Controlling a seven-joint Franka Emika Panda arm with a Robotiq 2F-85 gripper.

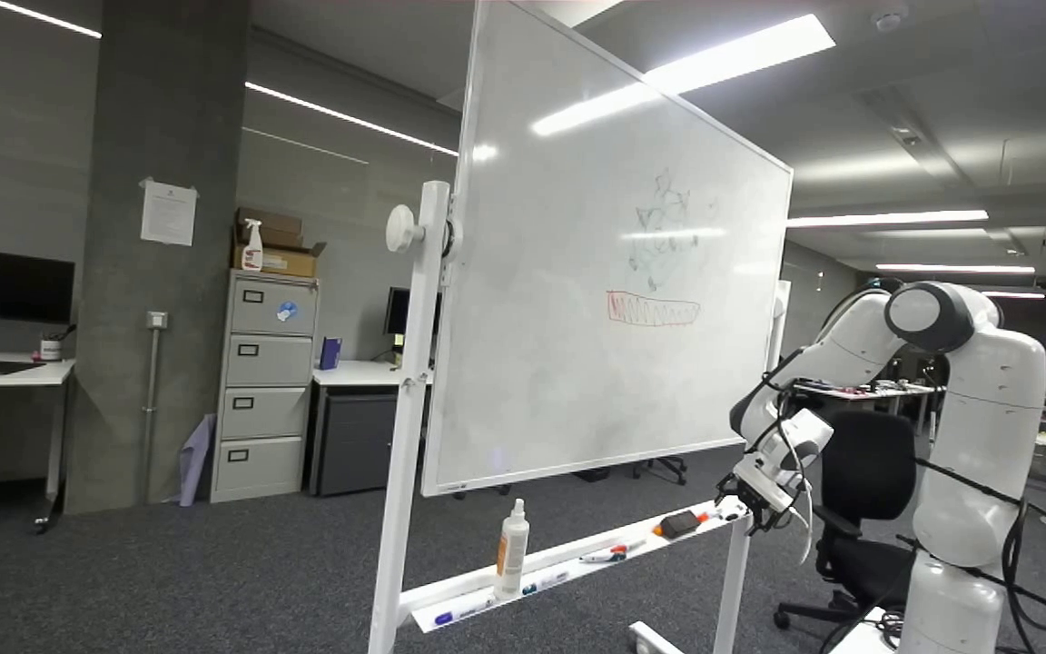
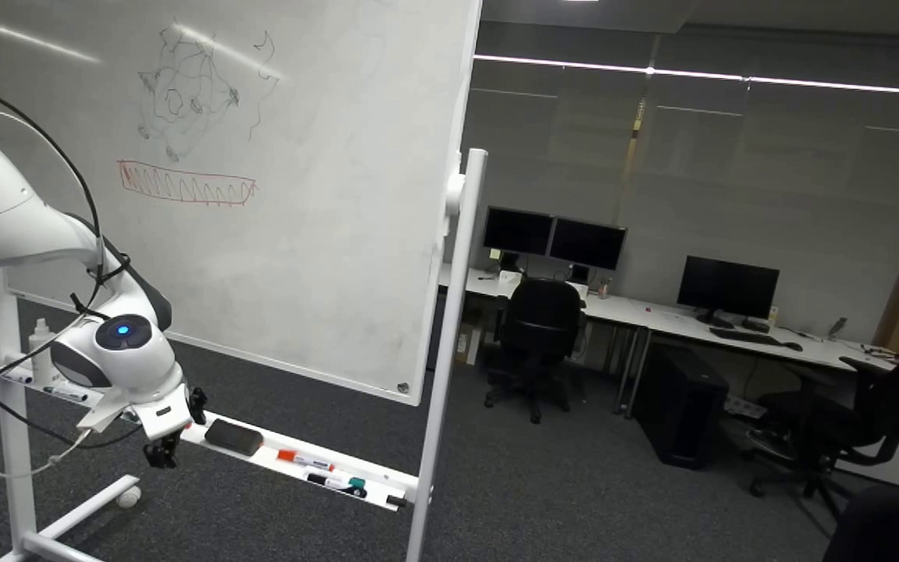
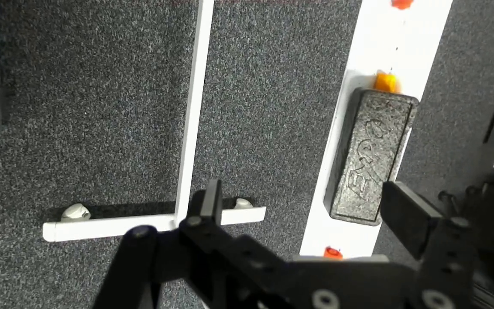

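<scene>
Expo whiteboard eraser (image 3: 369,159) lies lengthwise on the white pen tray (image 3: 345,240), its long axis running from seven o'clock to one o'clock in the wrist view; the gripper (image 3: 302,199) has its jaws spread wide and pinches nothing; one finger (image 3: 213,201) stands well apart at the eraser's eight-to-nine o'clock, while the other finger (image 3: 408,216) overlaps its five o'clock edge in that view; whether they touch, I cannot tell. Judging by this, the work is at the approach, short of any grip; taking hold from here would call for easing towards two o'clock to centre the block between the fingers, then reaching in and closing across its narrow width.

Its shape is a rounded rectangular brick, grey and grimily speckled, with lettering sunk into the top; it looks like felt or foam and may yield slightly when squeezed; an orange tip (image 3: 385,82) shows at its twelve o'clock end, and a red-orange cap (image 3: 332,253) at seven o'clock, both seemingly smooth plastic; in an exterior view, a pale plastic spray bottle (image 1: 512,549) stands upright at the eraser's nine o'clock, below the glossy whiteboard (image 1: 568,391).
</scene>
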